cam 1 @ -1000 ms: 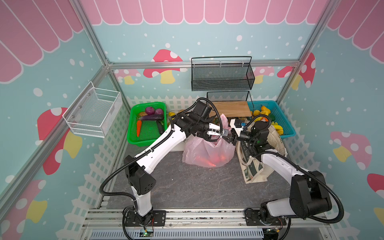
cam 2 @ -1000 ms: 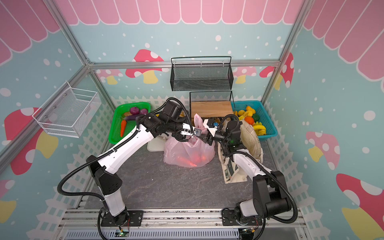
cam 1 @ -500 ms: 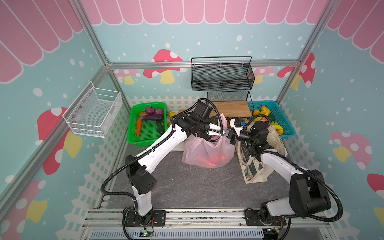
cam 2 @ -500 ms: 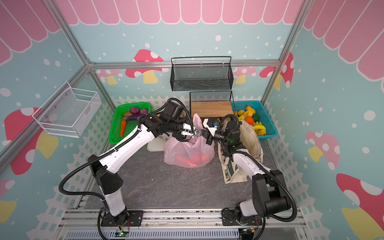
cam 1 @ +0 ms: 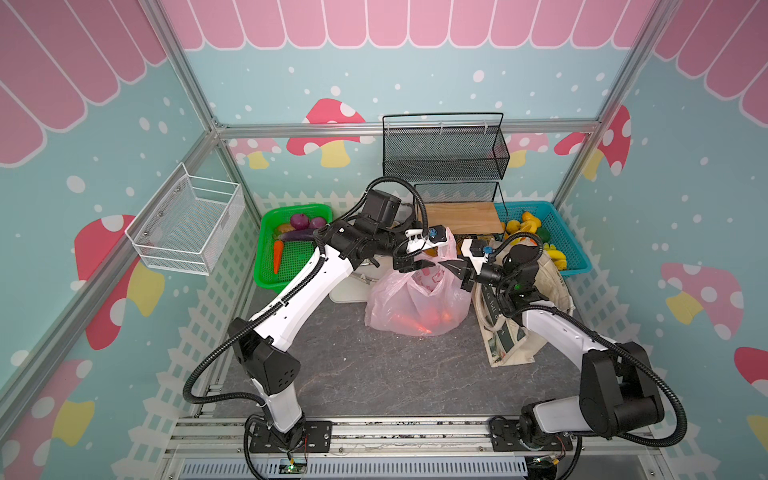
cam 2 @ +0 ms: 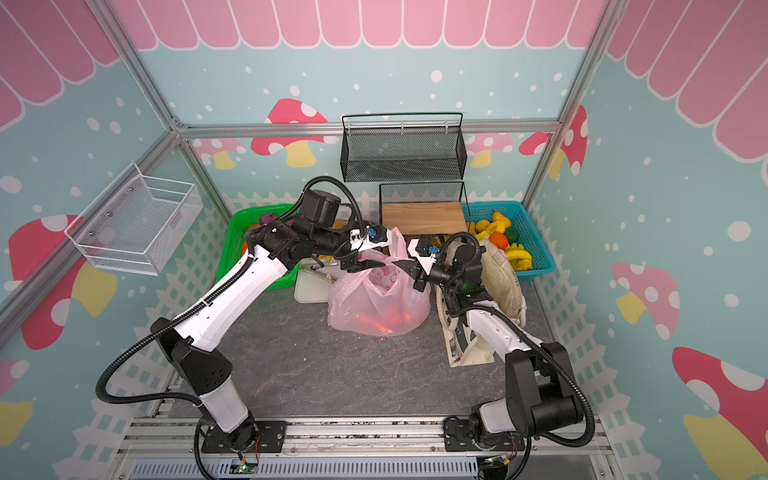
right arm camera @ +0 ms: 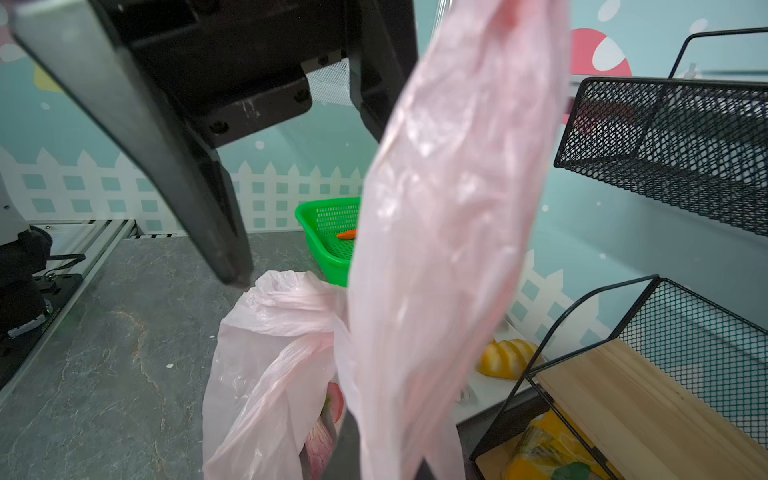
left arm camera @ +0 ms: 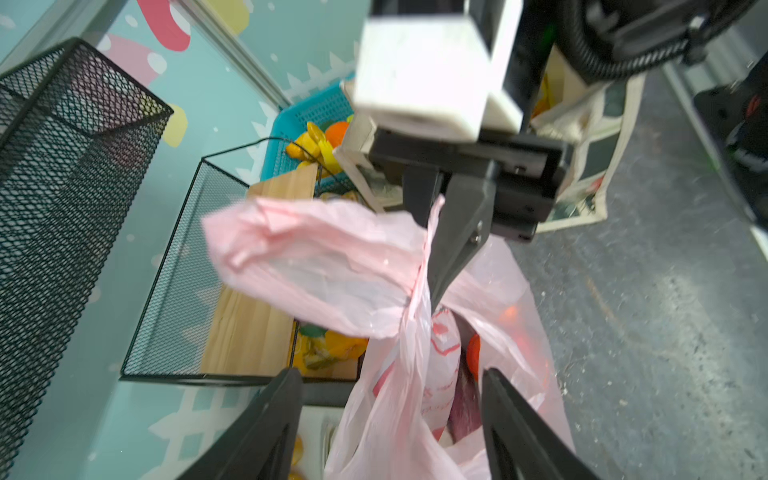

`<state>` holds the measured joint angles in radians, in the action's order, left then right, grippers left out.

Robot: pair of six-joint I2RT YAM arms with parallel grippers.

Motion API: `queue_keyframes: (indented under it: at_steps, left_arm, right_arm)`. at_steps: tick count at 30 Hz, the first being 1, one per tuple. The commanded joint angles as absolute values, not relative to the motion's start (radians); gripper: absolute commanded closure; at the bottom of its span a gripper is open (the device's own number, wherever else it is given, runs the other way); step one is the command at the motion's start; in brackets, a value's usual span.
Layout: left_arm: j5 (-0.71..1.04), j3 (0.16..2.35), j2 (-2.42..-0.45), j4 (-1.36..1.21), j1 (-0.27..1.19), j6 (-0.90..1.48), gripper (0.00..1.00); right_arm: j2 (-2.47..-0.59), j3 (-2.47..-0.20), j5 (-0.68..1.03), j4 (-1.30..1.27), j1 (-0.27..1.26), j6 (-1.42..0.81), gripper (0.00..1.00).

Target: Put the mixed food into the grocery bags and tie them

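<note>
Pink bag: thin limp film, likely slippery, tear-prone. Take bunched handle. Right gripper clamped on handle; left gripper spread.

No legible wording anywhere. White script lettering on the dark panel of the canvas tote, too small and slanted to make out. Red printed marks with small characters on the pink plastic bag, creased and blurred, likewise unreadable.

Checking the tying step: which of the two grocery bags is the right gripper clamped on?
The pink plastic bag: the right gripper is shut on its handle. The canvas tote beside it is in neither gripper.
</note>
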<state>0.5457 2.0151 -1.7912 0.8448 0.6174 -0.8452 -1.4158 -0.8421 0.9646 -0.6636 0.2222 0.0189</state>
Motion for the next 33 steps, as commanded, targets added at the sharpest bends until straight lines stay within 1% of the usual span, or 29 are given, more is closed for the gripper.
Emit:
queue_keyframes:
  at_steps: [1, 4, 6, 7, 9, 11, 13, 15, 18, 20, 25, 29, 33]
  left_arm:
    - [0.75, 2.124, -1.853, 0.798, 0.614, -0.655, 0.28]
    - [0.765, 2.229, -1.921, 0.797, 0.622, -0.576, 0.29]
    - [0.764, 2.272, -1.951, 0.798, 0.626, -0.555, 0.33]
    - [0.761, 2.293, -1.963, 0.798, 0.629, -0.547, 0.38]
    - [0.752, 2.312, -1.98, 0.798, 0.632, -0.541, 0.5]
    - [0.734, 2.311, -1.981, 0.798, 0.633, -0.544, 0.69]
    - [0.72, 2.284, -1.962, 0.798, 0.631, -0.557, 0.86]
    - [0.711, 2.233, -1.928, 0.798, 0.63, -0.575, 0.93]
    - [0.681, 2.096, -1.864, 0.735, 0.628, -0.572, 0.97]
    - [0.642, 1.971, -1.816, 0.631, 0.627, -0.545, 1.0]
    - [0.61, 1.745, -1.723, 0.389, 0.624, -0.472, 1.0]
    - [0.56, 1.649, -1.688, 0.274, 0.616, -0.438, 1.0]
    - [0.534, 1.619, -1.679, 0.254, 0.613, -0.429, 1.0]
  right_arm:
    - [-1.399, -0.824, 0.997, -0.704, 0.219, 0.016, 1.0]
    - [-1.403, -0.826, 1.0, -0.705, 0.219, 0.013, 1.0]
    - [-1.402, -0.825, 1.0, -0.705, 0.22, 0.012, 1.0]
    - [-1.4, -0.823, 0.998, -0.703, 0.219, 0.012, 1.0]
    - [-1.395, -0.819, 0.988, -0.701, 0.219, 0.012, 1.0]
    - [-1.393, -0.82, 0.971, -0.692, 0.22, 0.012, 1.0]
    - [-1.393, -0.826, 0.926, -0.671, 0.219, 0.003, 1.0]
    - [-1.392, -0.836, 0.866, -0.64, 0.22, -0.017, 0.99]
    - [-1.393, -0.838, 0.808, -0.631, 0.22, -0.092, 0.95]
    - [-1.388, -0.827, 0.798, -0.659, 0.219, -0.154, 0.91]
    - [-1.378, -0.81, 0.761, -0.678, 0.221, -0.207, 0.88]
    - [-1.375, -0.802, 0.777, -0.686, 0.221, -0.199, 0.86]
    - [-1.369, -0.798, 0.774, -0.69, 0.221, -0.185, 0.83]
